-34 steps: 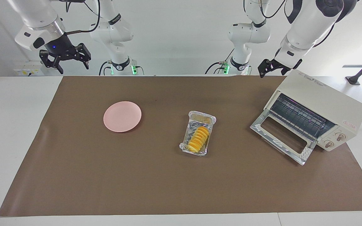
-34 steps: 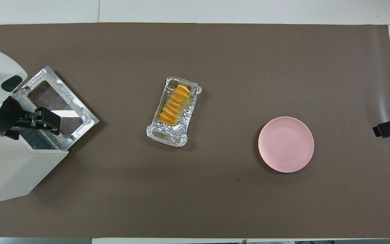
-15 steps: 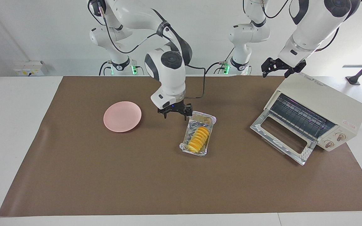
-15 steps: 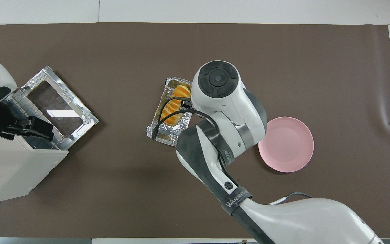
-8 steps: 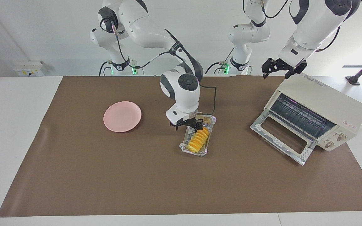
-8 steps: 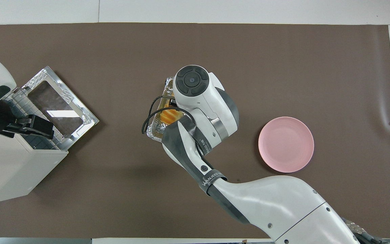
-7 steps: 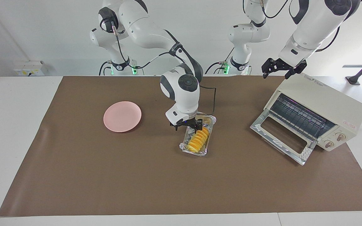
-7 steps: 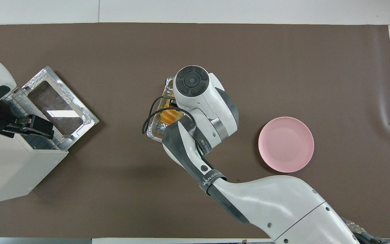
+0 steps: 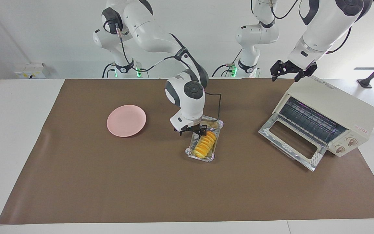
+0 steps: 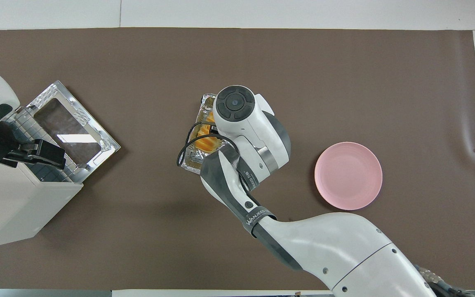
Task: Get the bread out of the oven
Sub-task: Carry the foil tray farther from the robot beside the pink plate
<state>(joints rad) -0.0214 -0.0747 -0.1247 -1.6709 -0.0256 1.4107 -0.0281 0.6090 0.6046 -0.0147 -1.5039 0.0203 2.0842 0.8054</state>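
Note:
The bread (image 9: 204,145), a ridged golden-yellow loaf, lies in a crinkled foil tray (image 9: 189,151) on the brown mat, outside the oven (image 9: 336,104). The cream oven stands at the left arm's end, with its glass door (image 9: 289,143) dropped open and its rack bare. My right gripper (image 9: 192,131) is open, low over the tray's end nearer the robots, its fingers apart by the loaf's end. In the overhead view the right wrist covers most of the bread (image 10: 203,142). My left gripper (image 9: 287,71) hangs open above the oven's top edge and waits.
A round pink plate (image 9: 126,120) lies on the mat toward the right arm's end, beside the tray. The right arm's forearm spans the mat between plate and tray in the overhead view. The mat (image 9: 109,182) covers most of the table.
The right arm swung in from its end of the table and came down over the foil tray. In the last half second it shifted slightly over the loaf. The left gripper barely moved.

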